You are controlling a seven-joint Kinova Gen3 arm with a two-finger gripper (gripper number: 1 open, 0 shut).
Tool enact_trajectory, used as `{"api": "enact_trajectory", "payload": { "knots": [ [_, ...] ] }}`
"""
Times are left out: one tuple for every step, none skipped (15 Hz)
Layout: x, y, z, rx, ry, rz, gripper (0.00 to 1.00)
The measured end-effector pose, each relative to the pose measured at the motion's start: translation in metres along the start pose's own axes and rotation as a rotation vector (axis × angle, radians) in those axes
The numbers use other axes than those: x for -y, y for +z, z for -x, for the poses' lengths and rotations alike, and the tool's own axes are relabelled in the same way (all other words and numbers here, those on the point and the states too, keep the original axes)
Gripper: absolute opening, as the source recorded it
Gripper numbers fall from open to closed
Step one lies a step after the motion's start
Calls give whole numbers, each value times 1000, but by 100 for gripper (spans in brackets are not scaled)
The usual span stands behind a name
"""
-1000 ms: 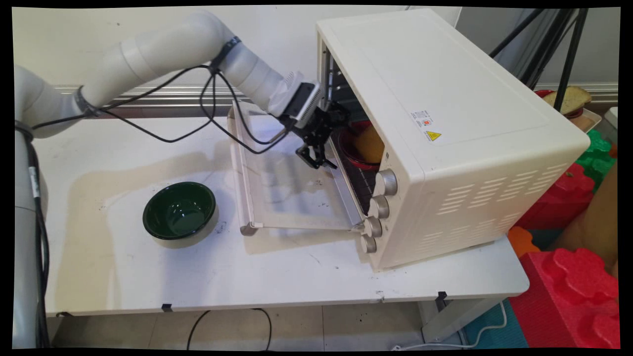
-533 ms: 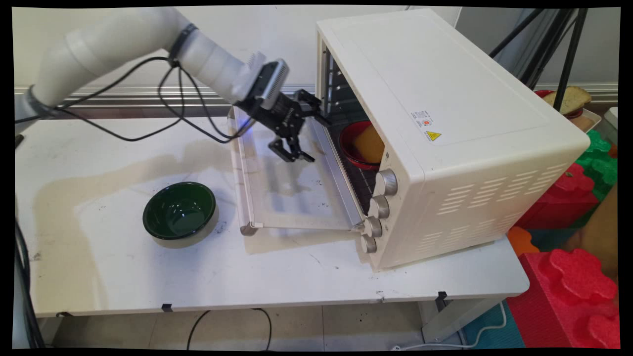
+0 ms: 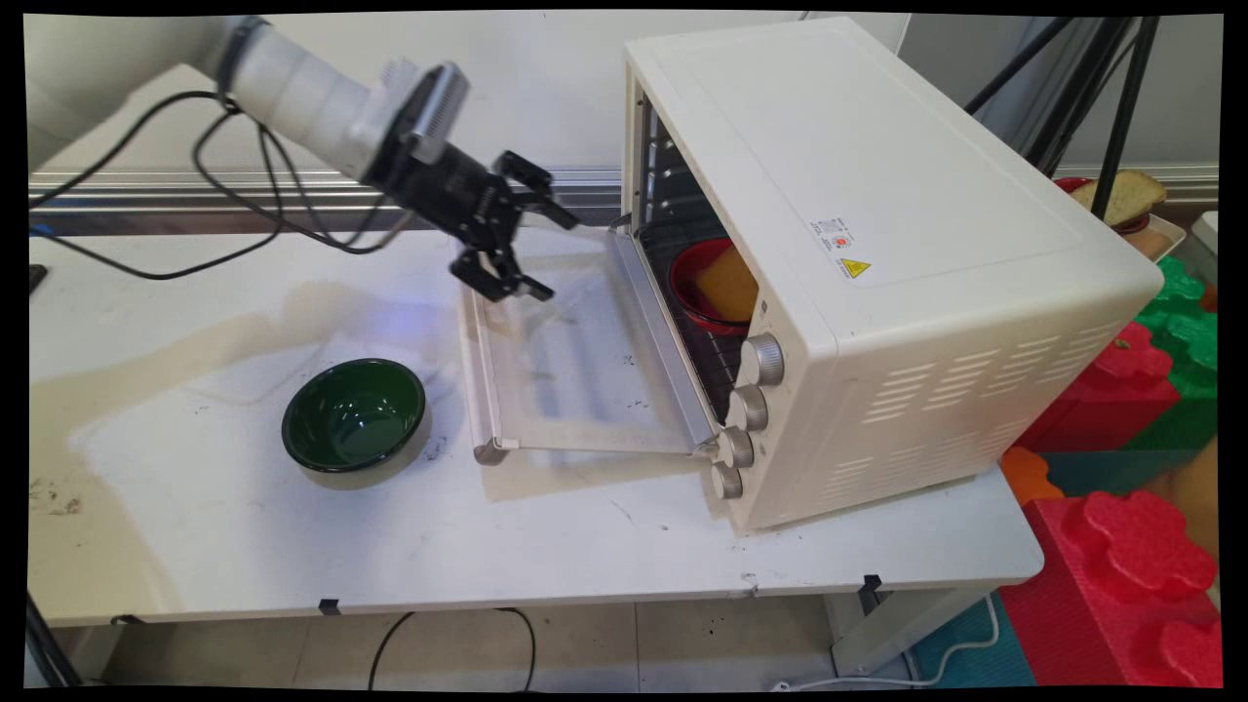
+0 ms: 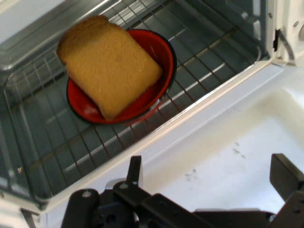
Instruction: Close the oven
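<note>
Hovering at upper centre-left, the gripper (image 3: 531,242), jaws spread and empty, over the oven's lowered door (image 3: 575,361); bread slice (image 4: 110,64) in red bowl (image 4: 159,50) on the oven rack (image 4: 57,147); green bowl (image 3: 354,416) lower left on the surface (image 3: 292,546).

I see bright, even light from above in both views, with soft shadows of the arm on the white table (image 3: 244,546) and on the open oven door (image 3: 575,361), a small glare in the green bowl (image 3: 354,422), and slight softness on the bread slice (image 4: 109,64).
</note>
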Motion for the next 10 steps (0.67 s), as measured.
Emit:
{"api": "enact_trajectory", "payload": {
  "knots": [
    [-3,-11,3,-2,-27,-1,100],
    [-6,-19,6,-3,-50,-2,100],
    [-11,-31,10,-3,-79,-3,100],
    [-14,-39,13,-2,-100,-3,100],
    [-16,-46,15,-1,-116,-2,100],
    [-20,-55,19,2,-139,-2,100],
    [-25,-68,25,7,-172,-3,100],
    [-28,-78,29,11,-195,-2,100],
    [-31,-87,33,16,-219,-2,100],
    [-35,-97,39,25,-242,-1,100]
  ]
}}
